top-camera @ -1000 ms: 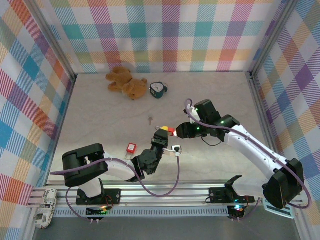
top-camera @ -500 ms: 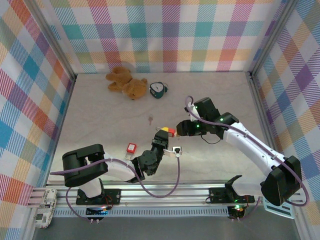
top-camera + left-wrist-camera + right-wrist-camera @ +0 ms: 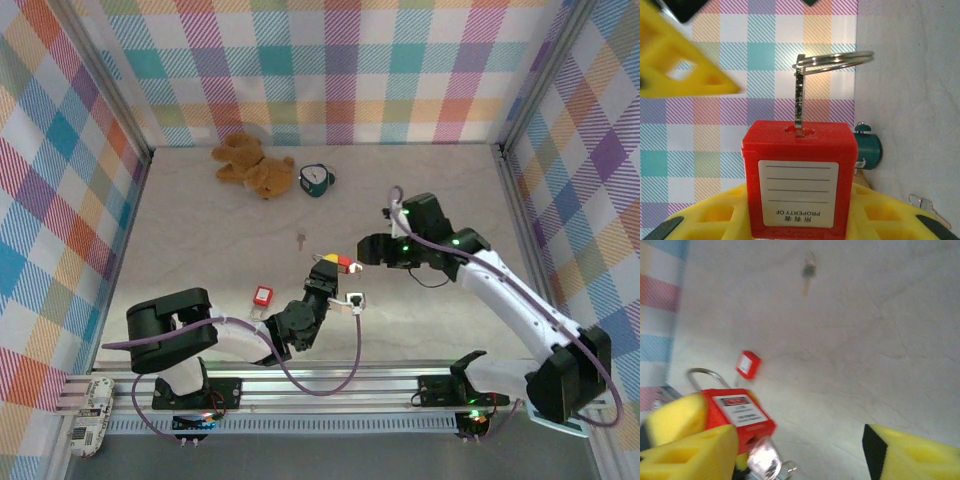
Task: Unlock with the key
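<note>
A ringed key (image 3: 799, 102) stands in the top of a red padlock (image 3: 799, 175) held between yellow fingers (image 3: 862, 196)

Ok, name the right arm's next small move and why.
Probably open the right gripper wider and move it to take the padlock from the left gripper: the key sits in the keyhole of the red padlock, the left gripper holds that padlock, and the right jaws stand open, clear of it.

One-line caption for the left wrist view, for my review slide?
Left end effector holds a red padlock, key standing in its keyhole with a ring on top, teal clock behind.
</note>
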### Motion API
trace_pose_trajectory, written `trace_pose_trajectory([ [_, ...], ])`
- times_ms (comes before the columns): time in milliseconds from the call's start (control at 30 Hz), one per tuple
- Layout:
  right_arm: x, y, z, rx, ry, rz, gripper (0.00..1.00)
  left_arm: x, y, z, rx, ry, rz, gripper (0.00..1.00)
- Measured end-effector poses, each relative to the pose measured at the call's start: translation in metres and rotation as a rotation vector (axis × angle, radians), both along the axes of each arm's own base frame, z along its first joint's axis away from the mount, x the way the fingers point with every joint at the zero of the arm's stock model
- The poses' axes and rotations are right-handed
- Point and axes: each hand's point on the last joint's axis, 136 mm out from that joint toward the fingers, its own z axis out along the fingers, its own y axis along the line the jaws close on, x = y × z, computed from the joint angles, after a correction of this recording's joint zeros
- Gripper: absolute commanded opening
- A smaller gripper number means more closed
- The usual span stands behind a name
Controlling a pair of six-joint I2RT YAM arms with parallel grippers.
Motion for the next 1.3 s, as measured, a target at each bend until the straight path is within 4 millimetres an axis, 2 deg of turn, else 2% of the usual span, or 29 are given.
trace_pose_trajectory([
  [67, -0.001, -0.002, 0.004, 0.152, 0.034, -0.051, 0.73, 0.003, -0.007, -0.001, 0.0, 0.0, 0.001, 0.24],
  [133, 0.0, -0.002, -0.004, 0.262, 0.098, -0.095, 0.73, 0.005, -0.013, -0.001, -0.001, 0.0, 0.001, 0.24],
  [233, -0.004, 0.008, -0.019, 0.389, 0.215, -0.109, 0.74, 0.007, -0.02, 0.002, -0.013, -0.004, 0.0, 0.24],
  [300, -0.007, 0.013, -0.022, 0.444, 0.271, -0.113, 0.75, 0.008, -0.023, 0.004, -0.019, -0.006, 0.004, 0.24],
  [400, -0.007, 0.019, -0.012, 0.516, 0.287, -0.098, 0.73, 0.01, -0.027, 0.005, -0.025, -0.007, 0.003, 0.24],
  [467, -0.005, 0.022, -0.002, 0.556, 0.279, -0.086, 0.68, 0.011, -0.029, 0.005, -0.029, -0.007, 0.003, 0.24],
  [567, -0.004, 0.023, -0.001, 0.585, 0.287, -0.094, 0.61, 0.012, -0.03, 0.009, -0.047, -0.01, 0.011, 0.23],
  [733, -0.005, 0.023, -0.002, 0.606, 0.307, -0.107, 0.57, 0.013, -0.033, 0.015, -0.068, -0.016, 0.012, 0.23],
  [967, -0.003, 0.023, 0.003, 0.633, 0.301, -0.11, 0.42, 0.015, -0.034, 0.02, -0.097, -0.017, 0.019, 0.23],
  [1133, 0.0, 0.023, 0.002, 0.656, 0.296, -0.126, 0.4, 0.018, -0.035, 0.019, -0.114, -0.012, 0.044, 0.23],
  [1300, 0.001, 0.023, 0.002, 0.661, 0.299, -0.131, 0.43, 0.018, -0.035, 0.018, -0.119, -0.01, 0.049, 0.24],
])
